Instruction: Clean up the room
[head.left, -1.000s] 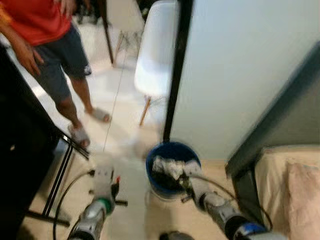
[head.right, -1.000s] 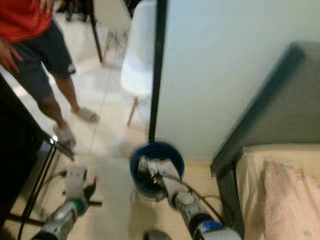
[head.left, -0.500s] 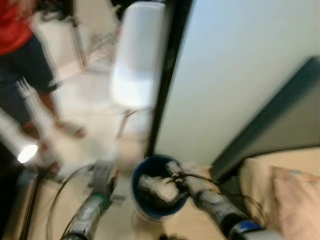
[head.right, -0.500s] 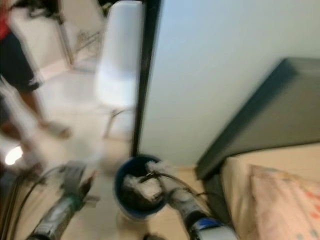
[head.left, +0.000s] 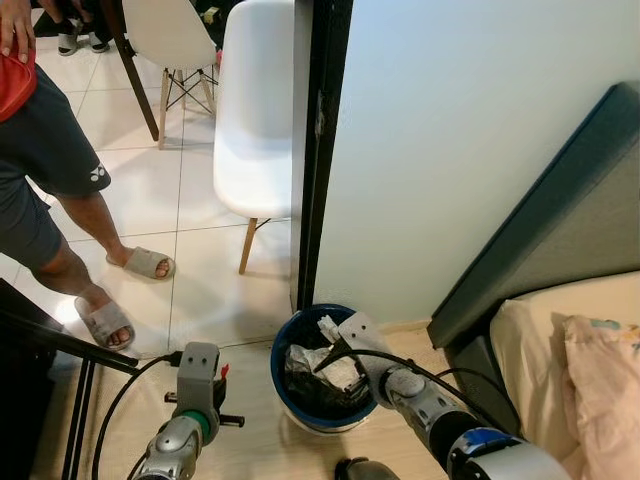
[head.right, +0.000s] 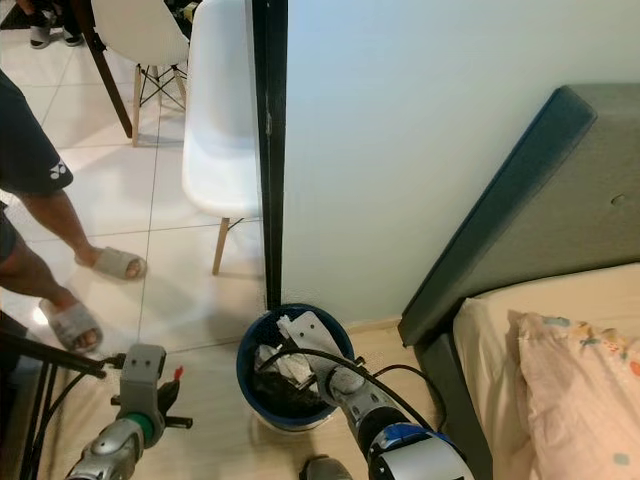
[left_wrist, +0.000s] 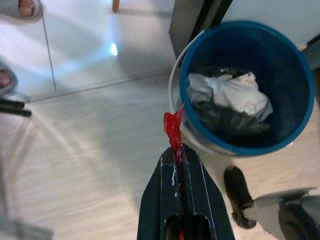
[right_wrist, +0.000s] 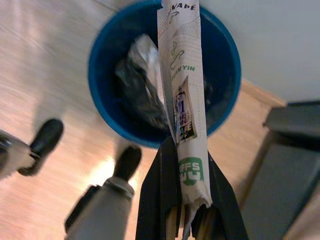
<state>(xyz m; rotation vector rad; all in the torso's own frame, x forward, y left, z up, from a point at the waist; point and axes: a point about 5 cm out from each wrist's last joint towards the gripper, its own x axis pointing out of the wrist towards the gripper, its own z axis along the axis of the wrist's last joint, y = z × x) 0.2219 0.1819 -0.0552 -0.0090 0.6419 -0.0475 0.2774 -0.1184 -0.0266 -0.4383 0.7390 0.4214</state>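
A blue bin (head.left: 300, 345) stands on pale wood-look flooring at the foot of a black door-frame post (head.left: 322, 150), just left of the dark grey bed headboard (head.left: 560, 215). Crumpled white paper and dark plastic already lie inside it.

The right gripper (right_wrist: 186, 197) hangs over the bin's near right rim, its two black fingers pressed together on a long, flat white paper wrapper (right_wrist: 181, 90) printed in green. The wrapper juts forward over the bin's mouth, and its far end is cut off by the top of the right wrist view. The printing is too broken up to read in full.

The left gripper (left_wrist: 177, 155) hovers over the floor just left of the bin, its fingers pinched on a small scrap of red film (left_wrist: 173, 130) that pokes beyond the tips toward the bin's white outer wall. How much of the scrap lies between the fingers is hidden.

Beyond the bin stands a white moulded chair (head.left: 255, 120) on wooden legs, partly screened by the post. On the far left a person (head.left: 45, 170) in dark shorts and grey slippers stands on white tiles, the upper body cut off by the frame. A peach-coloured pillow (head.right: 575, 385) lies on the bed at right.
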